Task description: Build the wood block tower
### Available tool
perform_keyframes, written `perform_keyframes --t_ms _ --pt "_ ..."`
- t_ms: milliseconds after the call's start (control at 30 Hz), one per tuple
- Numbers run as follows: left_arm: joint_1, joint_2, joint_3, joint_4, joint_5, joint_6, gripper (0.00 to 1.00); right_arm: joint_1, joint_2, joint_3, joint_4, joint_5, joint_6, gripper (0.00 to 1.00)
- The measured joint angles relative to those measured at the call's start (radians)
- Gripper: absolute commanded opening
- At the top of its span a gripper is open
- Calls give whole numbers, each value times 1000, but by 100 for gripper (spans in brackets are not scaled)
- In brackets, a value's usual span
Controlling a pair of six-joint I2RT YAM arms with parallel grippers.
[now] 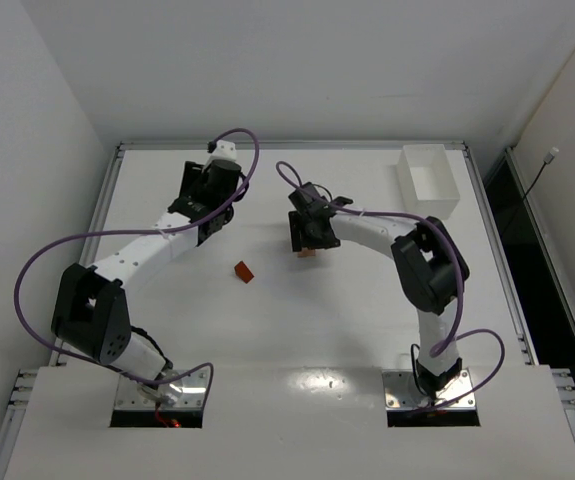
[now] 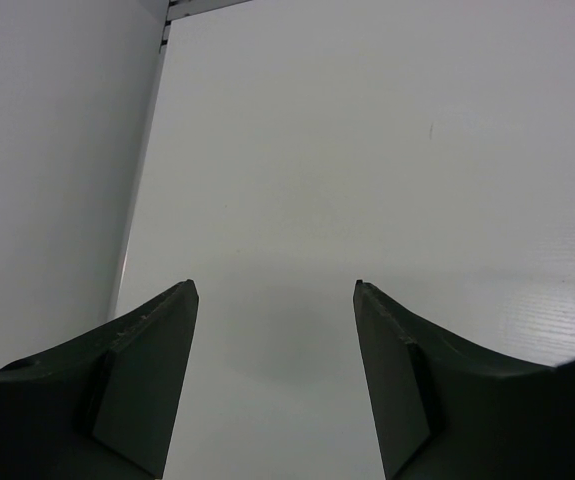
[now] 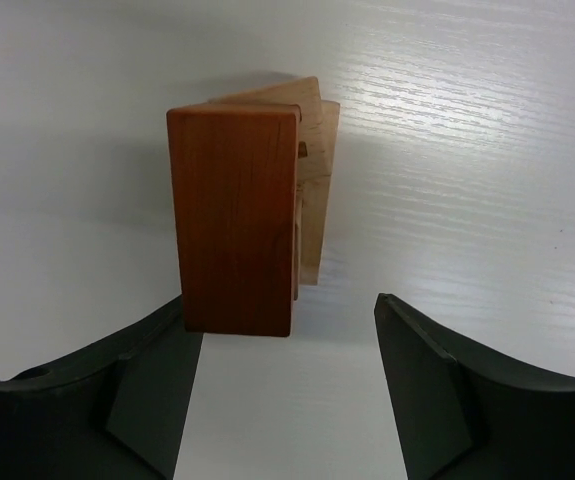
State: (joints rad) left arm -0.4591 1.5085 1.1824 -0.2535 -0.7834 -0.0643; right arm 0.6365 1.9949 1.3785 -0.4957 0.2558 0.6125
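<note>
Currently | right gripper [image 3: 282, 300] spread around wood block tower [image 3: 312, 190] | left gripper [image 2: 275, 290] spread, empty | risk: I reckon a crooked lift-off clips the reddish-brown top block [image 3: 232, 220], toppling it.

The wood block tower [image 3: 257, 200] is smooth, faintly grained wood, the white worktop [image 3: 487, 150] looks matt and finely ribbed, and the right claw [image 3: 280, 305] seems dark matt plastic.

Wood block tower [image 3: 232, 230] blocks the left half of the right gripper [image 3: 282, 300] gap (right half free). Open table [image 2: 367, 150] lies ahead of the left gripper [image 2: 275, 285].
</note>
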Motion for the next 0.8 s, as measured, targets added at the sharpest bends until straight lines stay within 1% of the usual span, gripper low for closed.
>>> perform_keyframes --t_ms 133,267,400,500,567,600,700,800 --pt "0 0 0 0 2 -1 60 1 -45 -28 32 -33 -46 72" --pt "0 0 1 0 2 -1 60 11 -120 -49 86 -80 -117 75" --pt "0 0 1 0 1 -2 60 38 -213 -84 131 -109 -179 75" --pt "0 0 10 -4 -8 -14 60 61 -298 -125 143 -95 -229 75" --pt "1 0 19 -12 -24 -35 60 70 -371 -160 148 -83 -264 71" --pt "4 0 25 -21 -28 -53 60 74 -411 -179 153 -81 -282 71" --pt "50 0 60 -78 -16 -114 64 74 -533 -241 167 -117 -374 71" --pt "170 0 97 -138 15 -172 68 66 -628 -298 180 -238 -512 66"
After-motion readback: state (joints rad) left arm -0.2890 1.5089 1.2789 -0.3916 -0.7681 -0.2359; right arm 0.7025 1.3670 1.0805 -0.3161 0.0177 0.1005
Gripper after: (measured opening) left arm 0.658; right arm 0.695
